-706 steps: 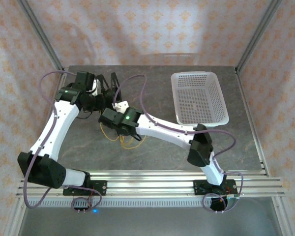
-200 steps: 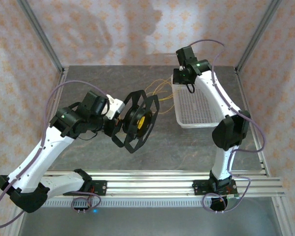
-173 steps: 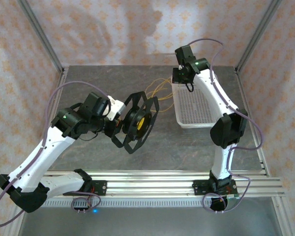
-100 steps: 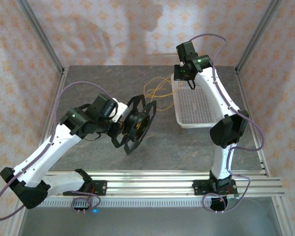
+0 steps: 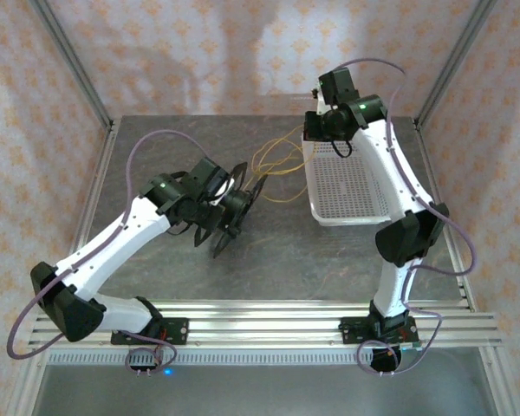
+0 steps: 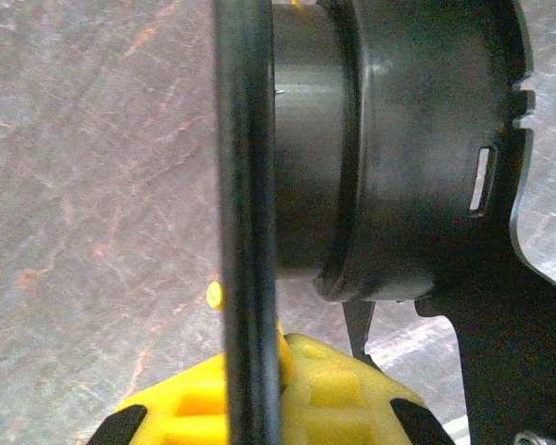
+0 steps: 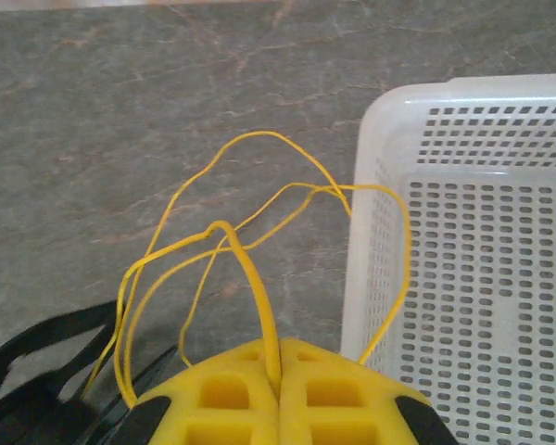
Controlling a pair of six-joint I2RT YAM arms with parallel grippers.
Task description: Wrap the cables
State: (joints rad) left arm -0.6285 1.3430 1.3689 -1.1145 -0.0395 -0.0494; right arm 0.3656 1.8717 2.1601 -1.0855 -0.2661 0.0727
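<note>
Now: the cables (image 5: 273,160) hang in slack yellow loops just left of the basket's (image 5: 354,219) far-left corner. They run from the right gripper (image 7: 278,378), above that corner, leftward to the spool (image 5: 230,212). Right jaws are fully closed, pinching one strand. The left gripper (image 6: 256,408), well left of the basket, is clamped on the spool's flange. Judgement: the right arm is nearer the loops, and winding needs this span taut.

The left arm (image 5: 108,243) and right arm (image 5: 397,169) are white tubes with chunky black joints; a thin purple cable (image 5: 156,133) loops along each; small green lights (image 5: 361,107) glow on them; the fingers (image 7: 259,422) are yellow.
</note>
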